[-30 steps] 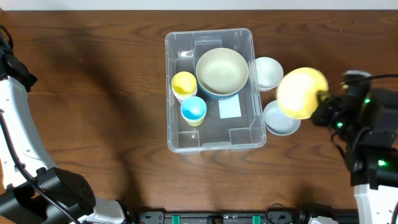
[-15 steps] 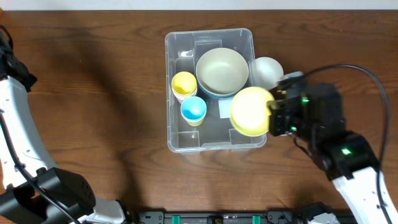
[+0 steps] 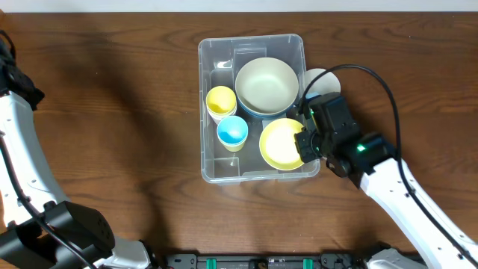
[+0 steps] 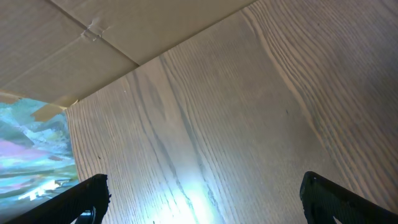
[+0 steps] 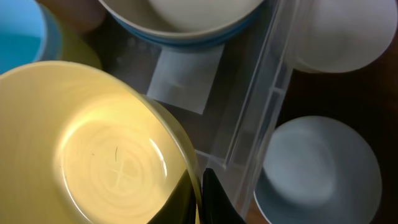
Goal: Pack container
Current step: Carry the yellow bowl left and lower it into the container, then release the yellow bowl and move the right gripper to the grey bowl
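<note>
The clear rectangular container (image 3: 213,56) stands at the table's middle. It holds a large cream bowl nested in a blue one (image 3: 267,87), a yellow cup (image 3: 221,100) and a blue cup (image 3: 232,131). My right gripper (image 3: 305,140) is shut on the rim of a yellow bowl (image 3: 281,143) inside the container's front right part. In the right wrist view the fingers (image 5: 200,186) pinch that yellow bowl (image 5: 93,149) below the white label (image 5: 185,78). My left gripper (image 4: 199,199) is open and empty, away from the container.
A white bowl (image 3: 321,81) sits on the table right of the container. In the right wrist view a pale blue bowl (image 5: 320,171) lies outside the container wall (image 5: 255,118). The left arm (image 3: 19,157) stays at the table's left edge.
My right gripper has carried the yellow bowl leftward from beside the container and lowered it into the container's front right part. The left arm has not moved.
</note>
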